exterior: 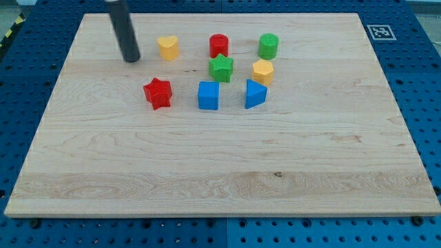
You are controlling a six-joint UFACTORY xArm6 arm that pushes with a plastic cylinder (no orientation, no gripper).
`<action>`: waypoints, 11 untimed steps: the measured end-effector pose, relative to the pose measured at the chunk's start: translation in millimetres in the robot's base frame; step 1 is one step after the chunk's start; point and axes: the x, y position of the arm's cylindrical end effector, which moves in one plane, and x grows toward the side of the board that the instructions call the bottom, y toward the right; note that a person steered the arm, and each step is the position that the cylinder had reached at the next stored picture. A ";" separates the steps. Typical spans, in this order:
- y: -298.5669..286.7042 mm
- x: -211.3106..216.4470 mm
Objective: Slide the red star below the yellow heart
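The red star [158,93] lies on the wooden board [220,179], left of the centre. The yellow heart [168,47] sits above it and slightly to the right, near the view's top. My tip [131,59] rests on the board left of the yellow heart and above-left of the red star, touching neither.
A red cylinder [219,45] and a green cylinder [269,45] stand right of the heart. Below them are a green star [221,69] and a yellow hexagon [262,71]. A blue cube [208,95] and a blue triangle [255,94] lie right of the red star.
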 end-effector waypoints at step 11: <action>70.7 70.6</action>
